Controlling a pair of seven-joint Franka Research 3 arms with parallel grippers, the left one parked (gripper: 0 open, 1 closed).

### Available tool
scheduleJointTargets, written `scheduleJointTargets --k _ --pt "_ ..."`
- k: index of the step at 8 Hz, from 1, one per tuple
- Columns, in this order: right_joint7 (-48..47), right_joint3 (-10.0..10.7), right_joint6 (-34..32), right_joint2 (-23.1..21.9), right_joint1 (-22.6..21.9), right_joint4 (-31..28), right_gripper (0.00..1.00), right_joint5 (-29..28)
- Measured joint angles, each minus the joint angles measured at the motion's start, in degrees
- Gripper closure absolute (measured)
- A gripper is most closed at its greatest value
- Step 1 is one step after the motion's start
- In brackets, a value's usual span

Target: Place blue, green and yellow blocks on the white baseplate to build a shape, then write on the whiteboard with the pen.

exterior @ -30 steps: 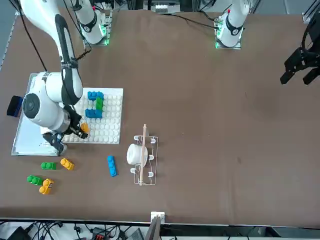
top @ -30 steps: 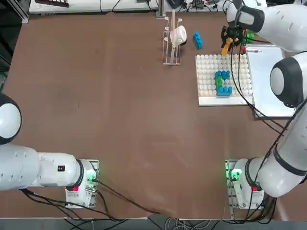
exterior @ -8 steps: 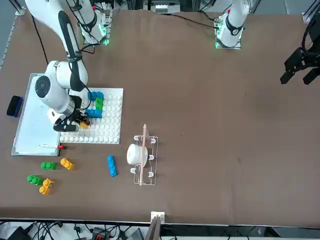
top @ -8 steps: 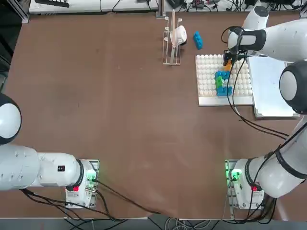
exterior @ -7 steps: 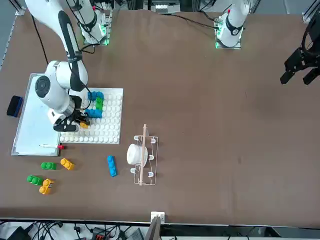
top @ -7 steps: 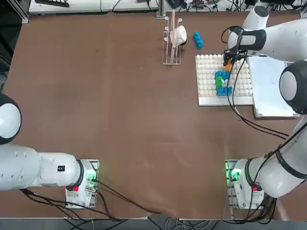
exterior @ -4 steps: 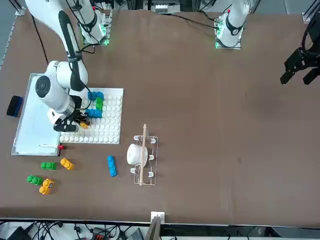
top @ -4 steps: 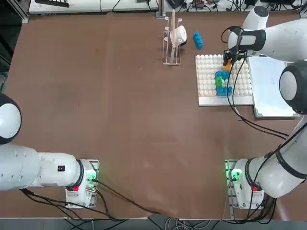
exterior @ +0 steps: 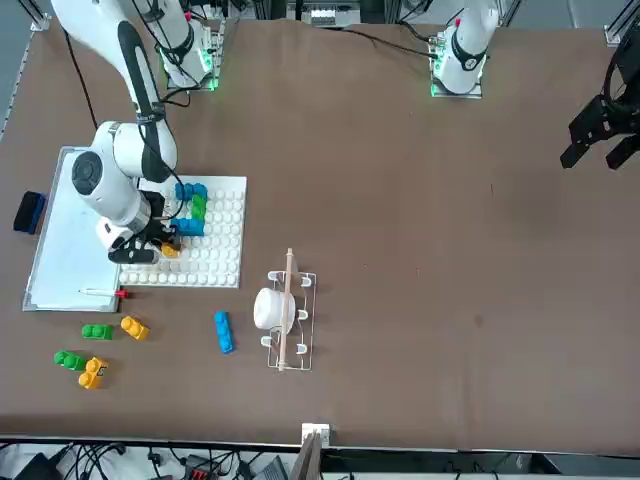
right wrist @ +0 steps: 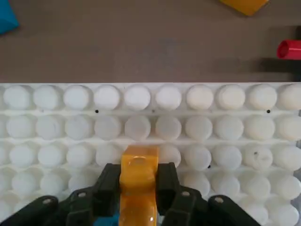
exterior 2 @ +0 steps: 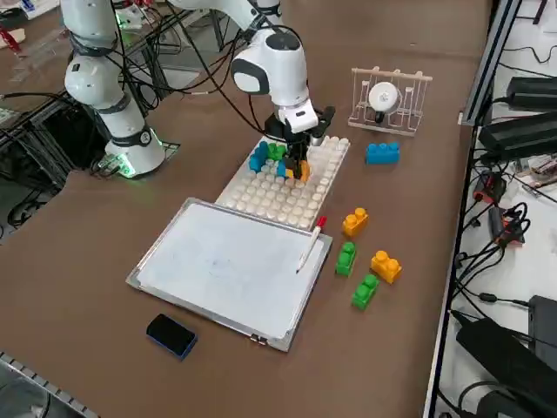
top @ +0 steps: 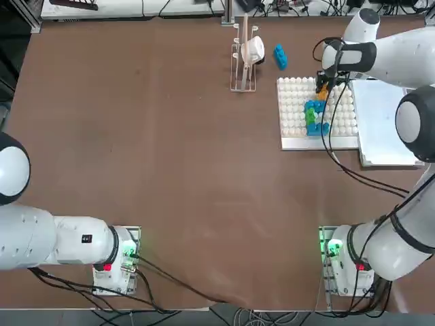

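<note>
Right now the right end effector (right wrist: 137, 188) is clamped on a yellow block (right wrist: 138, 181), down on the white baseplate (top: 293, 102) just beside the blue-green build (top: 314, 117). Light, rigid, slick plastic; grip the flat long sides, press straight down.

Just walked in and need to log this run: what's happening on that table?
The right arm's end effector is shut on an orange-yellow studded plastic brick, holding it down on the square white studded baseplate beside the blue and green bricks already built there. More loose bricks lie on the table. The red-tipped marker pen rests untouched on the silver-framed whiteboard.
</note>
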State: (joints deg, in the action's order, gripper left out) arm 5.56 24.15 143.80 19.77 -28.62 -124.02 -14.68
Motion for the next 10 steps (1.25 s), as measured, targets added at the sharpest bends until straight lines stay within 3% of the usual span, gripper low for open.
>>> scheduleJointTargets --k 10 --pt "0.06 -0.2 1.35 0.39 -0.34 0.15 0.59 -0.91"
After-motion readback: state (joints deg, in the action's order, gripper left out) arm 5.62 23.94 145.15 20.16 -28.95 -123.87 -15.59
